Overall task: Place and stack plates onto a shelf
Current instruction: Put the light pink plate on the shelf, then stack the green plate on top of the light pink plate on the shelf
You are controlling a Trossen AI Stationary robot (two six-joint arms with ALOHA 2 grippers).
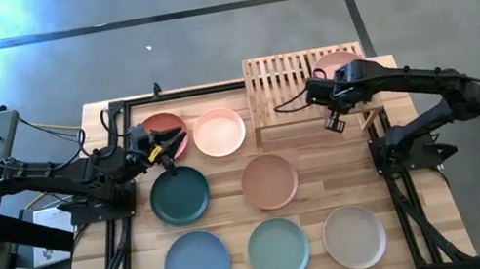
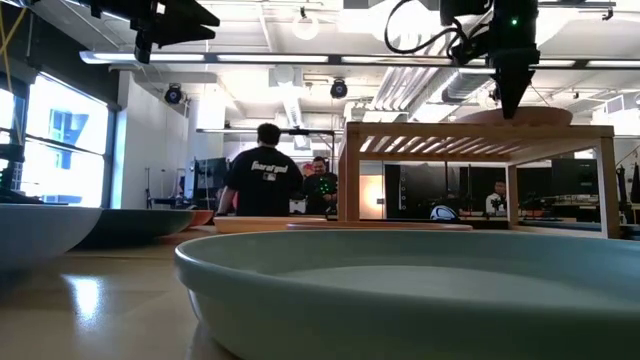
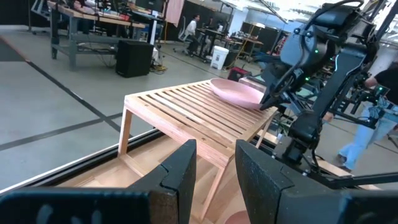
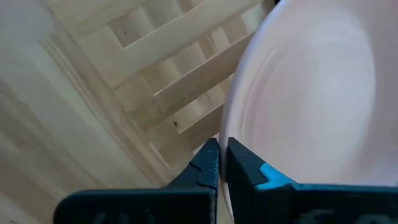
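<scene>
While the right tool (image 4: 221, 163) stays closed, pale pink plate (image 4: 311, 93) held by the rim on shelf (image 1: 280, 83)

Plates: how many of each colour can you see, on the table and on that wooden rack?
Rust red plate: 1
Pale peach plate: 1
Dark teal plate: 1
Tan plate: 1
Light blue plate: 1
Mint plate: 1
Beige plate: 1
Pink plate on the rack: 1
Total: 8

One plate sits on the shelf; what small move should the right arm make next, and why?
Probably open the right gripper to release the pink plate on the shelf: it is shut at the plate's rim, and seven plates remain on the table.
</scene>
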